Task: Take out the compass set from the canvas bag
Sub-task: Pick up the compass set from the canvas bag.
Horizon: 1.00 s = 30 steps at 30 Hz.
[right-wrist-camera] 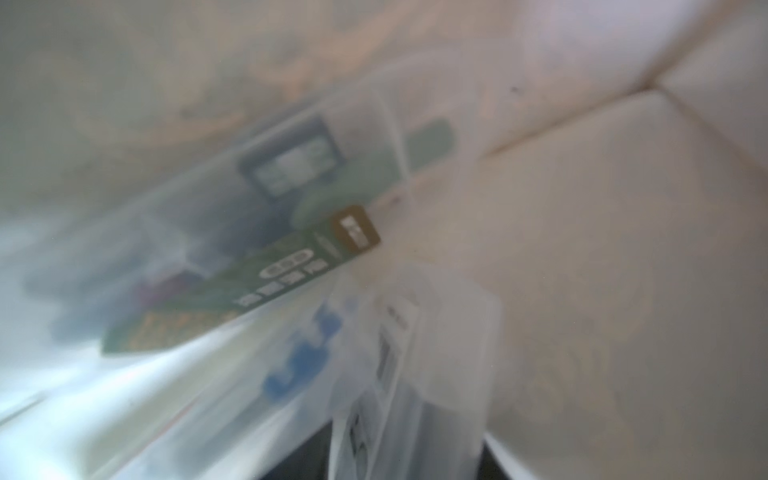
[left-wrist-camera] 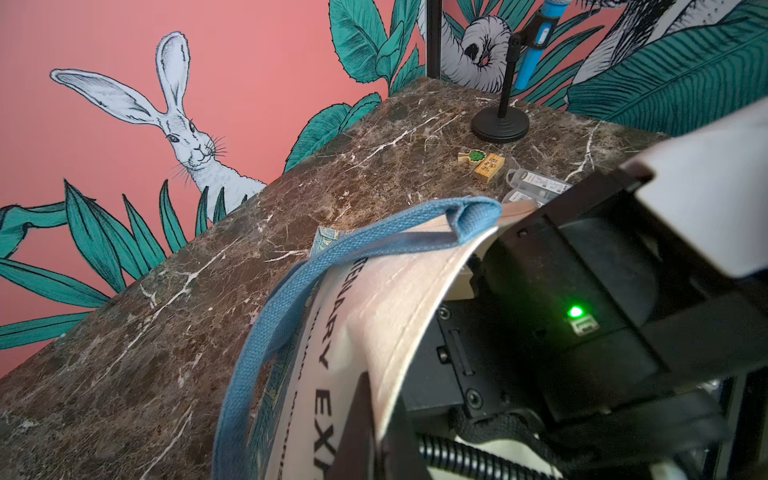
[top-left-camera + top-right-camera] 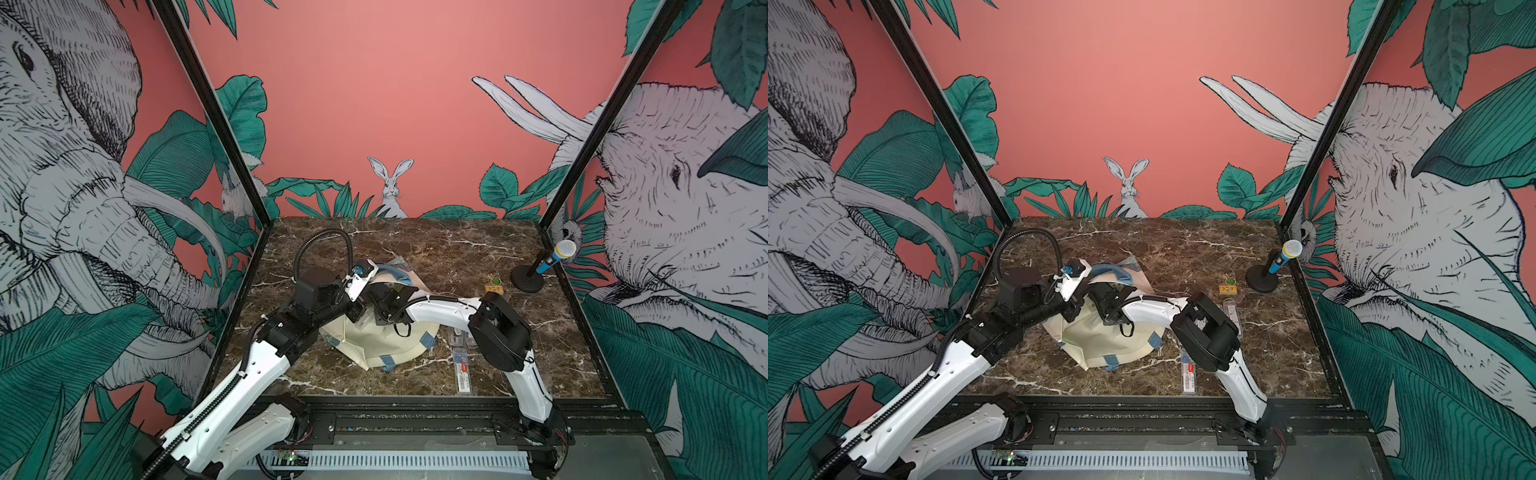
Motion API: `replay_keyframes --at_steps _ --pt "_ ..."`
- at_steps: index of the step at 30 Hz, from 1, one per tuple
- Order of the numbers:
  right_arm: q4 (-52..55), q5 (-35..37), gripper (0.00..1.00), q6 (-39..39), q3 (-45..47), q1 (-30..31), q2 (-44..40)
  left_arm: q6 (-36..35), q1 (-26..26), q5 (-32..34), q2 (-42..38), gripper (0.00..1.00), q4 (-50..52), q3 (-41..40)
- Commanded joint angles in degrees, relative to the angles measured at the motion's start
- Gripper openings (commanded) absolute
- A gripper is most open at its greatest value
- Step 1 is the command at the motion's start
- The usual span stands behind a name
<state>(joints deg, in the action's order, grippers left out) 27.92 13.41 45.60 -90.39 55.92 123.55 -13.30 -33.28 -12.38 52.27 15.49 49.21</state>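
The canvas bag (image 3: 374,345) (image 3: 1100,340) lies slumped in the middle of the marble surface (image 3: 457,249), a little toward the left edge. The left gripper (image 3: 358,311) is closed tight on the bag's cream rim and holds that layer of cloth lifted off the rest. From its wrist view the raised rim curves past one dark finger (image 2: 357,415), with the blue strap handle (image 2: 291,299) looped over it and dark lettering (image 2: 322,415) running down the side.

The right gripper (image 3: 382,301) reaches in under the lifted cloth from the right and its tips are hidden inside the bag. It stands partly open and is closing, but I cannot tell whether it has hold of anything. Its wrist view is badly blurred: cream lining, a clear pack with a green card (image 1: 232,299) and, close to the lens, a clear case with a printed label (image 1: 399,365). Whether either one is the compass set I cannot tell.

Outside the bag, on its right, a clear case with a red-and-blue label (image 3: 463,372) lies near the front edge. More clear cases (image 3: 461,336) sit partly under the right arm. A small wooden block (image 3: 494,286) lies farther back, near a microphone on a round stand (image 3: 557,257) by the far right corner.
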Motion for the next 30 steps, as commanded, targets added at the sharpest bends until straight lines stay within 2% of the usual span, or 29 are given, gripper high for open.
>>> replay_keyframes --at_steps 1,6,10,16,21,30 --pt "-0.92 -1.14 0.31 -0.34 0.74 -0.45 -3.72 0.03 -0.67 -3.00 -0.77 0.00 -1.88 0.19" --pt "-0.86 -2.23 0.18 -0.91 1.31 -0.99 -5.89 -0.08 -0.65 -2.74 -0.77 0.00 -1.86 0.24" --pt "-0.35 -3.71 0.12 -3.43 1.66 -1.10 -7.88 -0.07 -0.65 -2.52 -0.68 0.00 -2.09 0.31" --pt "1.43 -7.71 0.08 -10.72 3.56 -1.81 -12.23 -0.15 -0.65 -1.68 -0.64 0.00 -2.37 0.65" --pt "-0.17 -18.19 0.03 -17.27 6.68 -2.88 -15.88 0.03 -0.66 -1.38 0.07 0.00 -2.84 1.11" --pt "-0.37 -25.89 0.01 -23.92 9.79 -2.92 -20.35 0.37 -0.64 -0.10 0.99 0.00 -3.50 1.84"
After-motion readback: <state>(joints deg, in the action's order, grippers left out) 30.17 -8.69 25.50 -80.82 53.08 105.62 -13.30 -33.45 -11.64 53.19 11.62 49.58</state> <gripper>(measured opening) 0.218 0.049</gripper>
